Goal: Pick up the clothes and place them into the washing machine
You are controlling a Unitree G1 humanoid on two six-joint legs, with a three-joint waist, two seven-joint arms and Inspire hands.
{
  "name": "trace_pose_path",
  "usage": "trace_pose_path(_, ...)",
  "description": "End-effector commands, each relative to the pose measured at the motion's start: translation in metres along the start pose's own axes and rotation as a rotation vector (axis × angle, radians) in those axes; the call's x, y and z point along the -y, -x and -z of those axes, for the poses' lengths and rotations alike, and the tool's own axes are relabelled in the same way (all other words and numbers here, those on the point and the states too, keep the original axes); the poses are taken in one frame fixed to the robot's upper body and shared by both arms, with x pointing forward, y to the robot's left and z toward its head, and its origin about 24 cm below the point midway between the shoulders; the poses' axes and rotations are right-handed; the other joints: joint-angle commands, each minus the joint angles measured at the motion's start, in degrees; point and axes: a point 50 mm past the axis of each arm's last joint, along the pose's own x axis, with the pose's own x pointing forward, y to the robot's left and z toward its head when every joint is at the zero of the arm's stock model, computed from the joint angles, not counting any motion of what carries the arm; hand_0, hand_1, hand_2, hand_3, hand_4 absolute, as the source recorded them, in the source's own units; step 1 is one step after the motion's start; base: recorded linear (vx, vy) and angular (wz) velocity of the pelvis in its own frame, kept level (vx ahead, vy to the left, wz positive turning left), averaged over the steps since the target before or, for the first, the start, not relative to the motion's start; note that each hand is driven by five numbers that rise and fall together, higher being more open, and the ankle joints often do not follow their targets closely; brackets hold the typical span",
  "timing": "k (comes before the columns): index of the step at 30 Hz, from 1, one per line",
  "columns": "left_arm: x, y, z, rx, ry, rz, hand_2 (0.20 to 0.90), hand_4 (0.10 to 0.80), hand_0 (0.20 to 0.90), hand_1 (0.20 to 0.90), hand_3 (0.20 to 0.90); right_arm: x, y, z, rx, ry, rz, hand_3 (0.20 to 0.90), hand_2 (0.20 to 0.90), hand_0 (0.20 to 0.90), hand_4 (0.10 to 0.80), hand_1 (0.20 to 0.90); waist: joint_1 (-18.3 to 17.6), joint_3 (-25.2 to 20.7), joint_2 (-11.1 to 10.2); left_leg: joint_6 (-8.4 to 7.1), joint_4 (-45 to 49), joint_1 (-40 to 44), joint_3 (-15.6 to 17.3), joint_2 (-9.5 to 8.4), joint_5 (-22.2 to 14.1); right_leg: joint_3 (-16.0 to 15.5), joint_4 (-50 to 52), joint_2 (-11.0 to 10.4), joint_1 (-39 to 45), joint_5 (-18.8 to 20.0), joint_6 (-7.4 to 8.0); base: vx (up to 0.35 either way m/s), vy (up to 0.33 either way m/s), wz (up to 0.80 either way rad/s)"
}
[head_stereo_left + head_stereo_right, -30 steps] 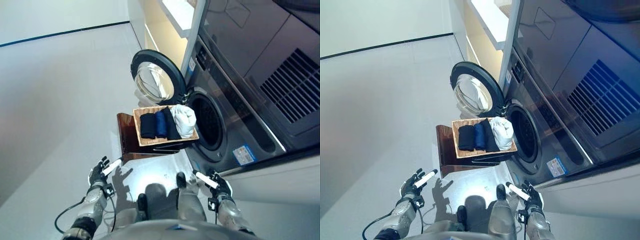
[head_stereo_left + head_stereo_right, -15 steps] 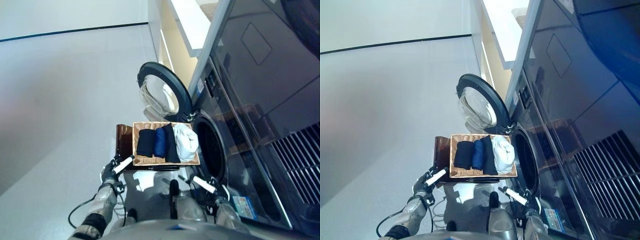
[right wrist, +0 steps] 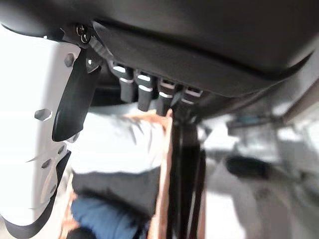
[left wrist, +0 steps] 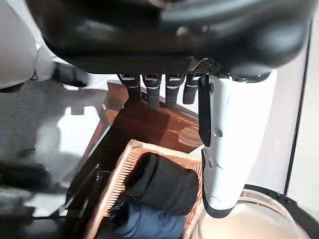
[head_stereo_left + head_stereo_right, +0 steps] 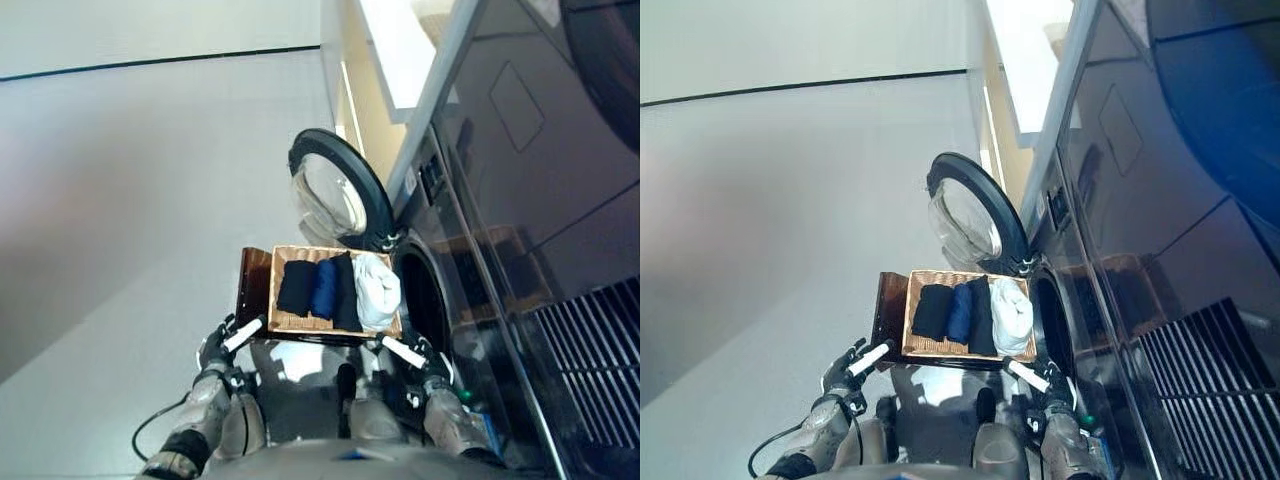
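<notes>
The clothes (image 5: 335, 290), dark rolled pieces with a white one beside them, are lying in a wicker basket (image 5: 283, 322) that is sitting on a brown stand (image 5: 252, 285). The basket is standing just in front of the washing machine (image 5: 480, 260), right below its round door (image 5: 335, 188), which is hanging open. I am holding my left hand (image 5: 222, 345) near the basket's one side and my right hand (image 5: 425, 362) near the other, fingers of both spread and relaxed, gripping nothing.
</notes>
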Motion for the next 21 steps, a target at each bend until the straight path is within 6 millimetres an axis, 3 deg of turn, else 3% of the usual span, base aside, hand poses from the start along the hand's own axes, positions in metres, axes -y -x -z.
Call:
trace_pose_path(1, -0.018, -0.001, -0.033, 0.153, -0.027, -0.018, 0.900, 0.800, 0.900, 0.900, 0.900, 0.025, -0.004, -0.026, 0.108, -0.003, 0.064, 0.900, 0.900, 0.900, 0.800, 0.900, 1.4, -3.5, -4.9, -0.94, 2.7, -4.7, 1.9, -5.30, 8.3, 3.9, -11.5, -8.1, 12.3, 4.2, 7.02, 0.275, 0.219, -0.88)
trace_pose_path(6, -0.015, -0.001, -0.039, 0.178, -0.037, -0.002, 0.900, 0.800, 0.900, 0.900, 0.900, 0.022, -0.004, -0.026, 0.114, -0.031, 0.065, 0.900, 0.900, 0.900, 0.800, 0.900, 1.0, -4.2, -5.0, 0.67, 3.1, -3.5, 3.5, -7.63, 6.6, 4.8, -10.8, -11.0, 12.0, 4.8, 8.51, 0.112, 0.160, -0.42)
trace_pose_path(8, -0.018, -0.001, -0.052, 0.228, -0.037, -0.007, 0.900, 0.800, 0.900, 0.900, 0.900, 0.014, -0.006, -0.036, 0.148, -0.039, 0.047, 0.900, 0.900, 0.900, 0.800, 0.900, 1.2, -4.3, -5.6, 2.26, 3.9, -4.0, 5.5, -9.11, 4.7, 5.9, -9.7, -13.5, 10.2, 5.9, 10.06, 0.040, 0.197, -0.15)
trace_pose_path(11, -0.021, -0.001, -0.060, 0.259, -0.032, -0.028, 0.900, 0.800, 0.900, 0.900, 0.900, 0.007, -0.007, -0.049, 0.192, -0.048, 0.032, 0.900, 0.900, 0.900, 0.800, 0.900, 1.6, -4.0, -5.8, 4.03, 4.7, -4.4, 6.4, -10.74, 2.4, 6.6, -5.4, -15.3, 6.9, 6.7, 11.02, 0.022, 0.191, -0.25)
trace_pose_path(13, -0.023, 0.000, -0.064, 0.272, -0.030, -0.030, 0.900, 0.800, 0.900, 0.900, 0.900, 0.004, -0.008, -0.056, 0.216, -0.043, 0.020, 0.900, 0.900, 0.900, 0.800, 0.900, 1.9, -2.9, -5.6, 5.88, 6.0, -4.6, 7.0, -12.11, 0.6, 6.3, 1.3, -16.6, 3.3, 9.4, 11.11, -0.008, 0.173, -0.21)
trace_pose_path(15, -0.025, 0.002, -0.066, 0.281, -0.025, -0.024, 0.900, 0.800, 0.900, 0.900, 0.900, 0.001, -0.008, -0.063, 0.242, -0.030, 0.003, 0.900, 0.900, 0.900, 0.800, 0.900, 1.8, -1.4, -5.3, 7.03, 6.0, -3.6, 7.6, -12.87, -0.3, 4.6, 6.2, -17.5, -0.4, 12.0, 10.15, -0.044, 0.132, -0.47)
trace_pose_path(18, -0.026, 0.002, -0.069, 0.290, -0.007, -0.029, 0.900, 0.800, 0.900, 0.900, 0.900, 0.000, -0.008, -0.073, 0.276, -0.034, 0.009, 0.900, 0.900, 0.900, 0.800, 0.900, 1.5, 0.1, -5.3, 6.39, 6.3, -2.9, 7.7, -12.53, -1.5, 1.2, 3.0, -20.3, -3.7, 13.7, 10.36, -0.023, -0.061, -0.16)
trace_pose_path(21, -0.026, 0.001, -0.078, 0.321, 0.013, -0.045, 0.900, 0.800, 0.900, 0.900, 0.900, -0.002, -0.008, -0.090, 0.334, -0.046, 0.020, 0.900, 0.900, 0.900, 0.800, 0.900, -0.3, 2.2, -6.2, 4.14, 8.1, -3.6, 5.3, -11.21, -2.7, 2.1, -6.5, -22.8, -7.6, 17.0, 11.79, 0.031, -0.219, -0.07)
